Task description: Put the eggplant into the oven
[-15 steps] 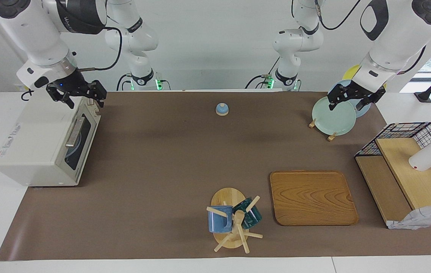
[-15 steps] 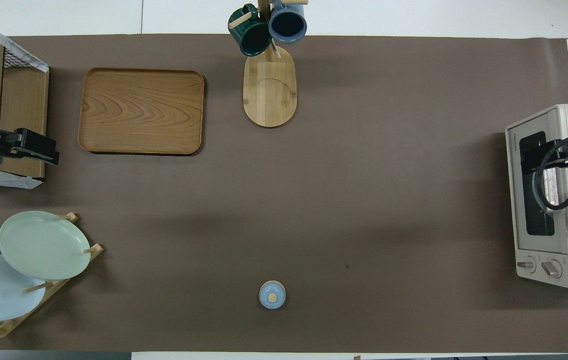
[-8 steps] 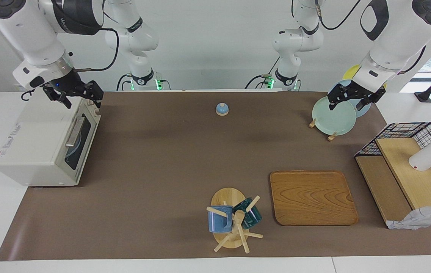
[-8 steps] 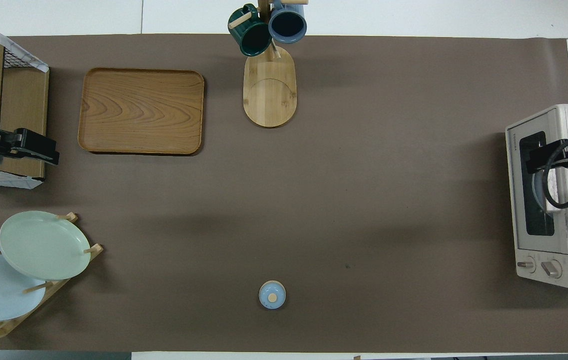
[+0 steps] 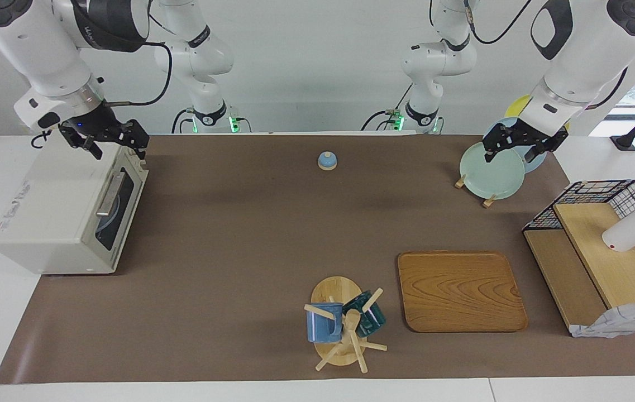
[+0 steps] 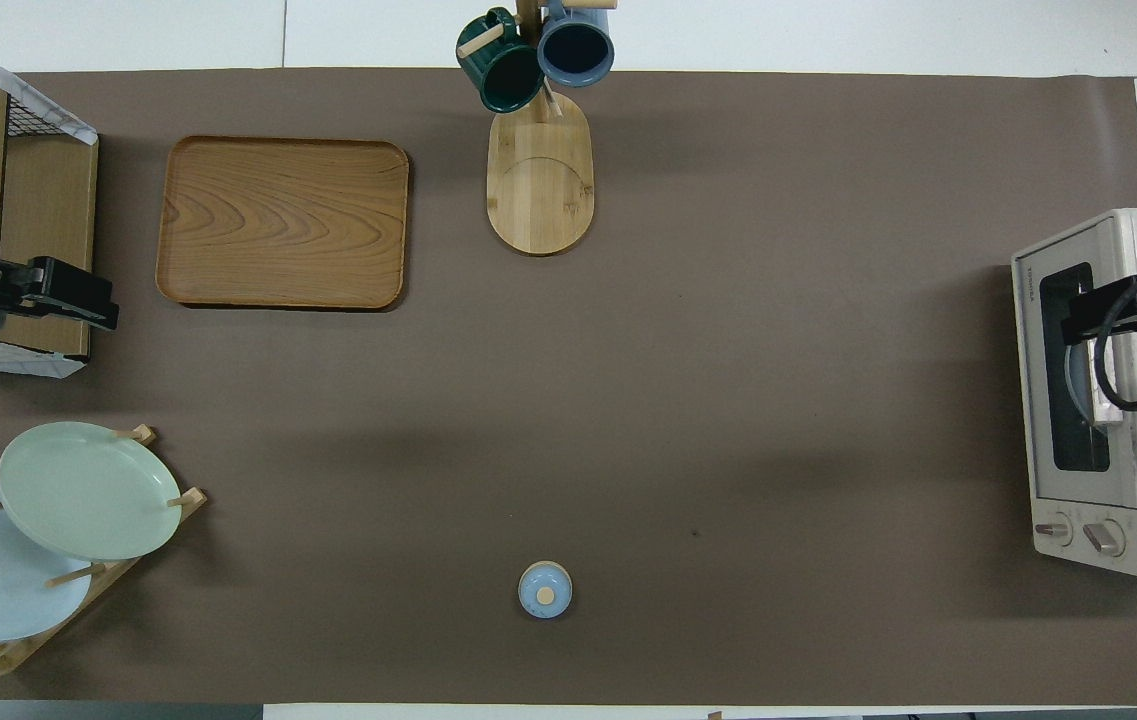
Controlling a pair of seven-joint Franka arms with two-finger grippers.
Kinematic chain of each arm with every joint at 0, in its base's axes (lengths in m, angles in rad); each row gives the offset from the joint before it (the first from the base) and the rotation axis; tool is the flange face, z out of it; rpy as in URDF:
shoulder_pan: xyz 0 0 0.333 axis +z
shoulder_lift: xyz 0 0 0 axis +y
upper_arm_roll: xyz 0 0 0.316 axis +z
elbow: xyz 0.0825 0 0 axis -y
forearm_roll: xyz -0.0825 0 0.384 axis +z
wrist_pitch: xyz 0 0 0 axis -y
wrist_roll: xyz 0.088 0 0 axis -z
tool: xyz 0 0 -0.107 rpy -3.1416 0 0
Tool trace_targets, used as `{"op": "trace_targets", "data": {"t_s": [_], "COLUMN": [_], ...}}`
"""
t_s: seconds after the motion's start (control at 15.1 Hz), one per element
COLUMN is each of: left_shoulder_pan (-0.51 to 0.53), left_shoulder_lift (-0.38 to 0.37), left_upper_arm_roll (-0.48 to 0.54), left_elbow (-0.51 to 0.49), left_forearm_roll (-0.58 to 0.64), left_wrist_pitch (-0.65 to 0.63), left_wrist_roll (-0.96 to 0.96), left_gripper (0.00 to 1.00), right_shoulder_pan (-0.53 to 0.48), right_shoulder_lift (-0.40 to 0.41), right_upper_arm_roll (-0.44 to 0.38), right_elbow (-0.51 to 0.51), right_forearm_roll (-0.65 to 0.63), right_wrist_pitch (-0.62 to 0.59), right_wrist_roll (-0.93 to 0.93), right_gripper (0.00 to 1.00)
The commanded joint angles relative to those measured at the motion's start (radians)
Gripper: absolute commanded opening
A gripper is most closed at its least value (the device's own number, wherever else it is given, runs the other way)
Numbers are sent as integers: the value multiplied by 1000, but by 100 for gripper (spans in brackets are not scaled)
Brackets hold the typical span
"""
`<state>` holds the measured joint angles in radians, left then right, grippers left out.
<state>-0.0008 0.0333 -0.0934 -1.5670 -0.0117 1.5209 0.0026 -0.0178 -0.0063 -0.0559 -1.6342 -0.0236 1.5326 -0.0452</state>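
Two claws are open wide, and each one holds nothing. The right gripper point(image 5: 117, 147) hangs over the top of the oven point(image 5: 52, 215), at nine o'clock in the facing view (the oven door is shut). The left gripper point(image 5: 518, 151) hangs by the wooden shelf, at two o'clock. Where the eggplant is, I cannot tell.

Matt off-white oven point(image 5: 49, 218) with glossy dark glass, smooth wooden tray point(image 5: 461, 290)
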Motion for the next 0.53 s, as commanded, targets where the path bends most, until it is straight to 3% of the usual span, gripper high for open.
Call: {"op": "trace_targets", "data": {"t_s": [0.0, 0.46], "left_shoulder_pan": [15, 15], "left_shoulder_lift": [-10, -10], "left_upper_arm_roll": [-12, -12], "left_elbow": [-10, -10], "left_forearm_roll": [19, 19], "left_wrist_pitch": [-10, -10], "left_wrist_roll": [7, 7], "left_gripper": [100, 100], "right_shoulder_pan": [9, -1], "right_shoulder_lift": [-12, 9], "right_upper_arm_roll": [-16, -19], "right_elbow": [-18, 37], "right_forearm_roll": [22, 24], "right_wrist_pitch": [18, -11], "right_wrist_roll": [22, 22], "right_gripper": [100, 100]}}
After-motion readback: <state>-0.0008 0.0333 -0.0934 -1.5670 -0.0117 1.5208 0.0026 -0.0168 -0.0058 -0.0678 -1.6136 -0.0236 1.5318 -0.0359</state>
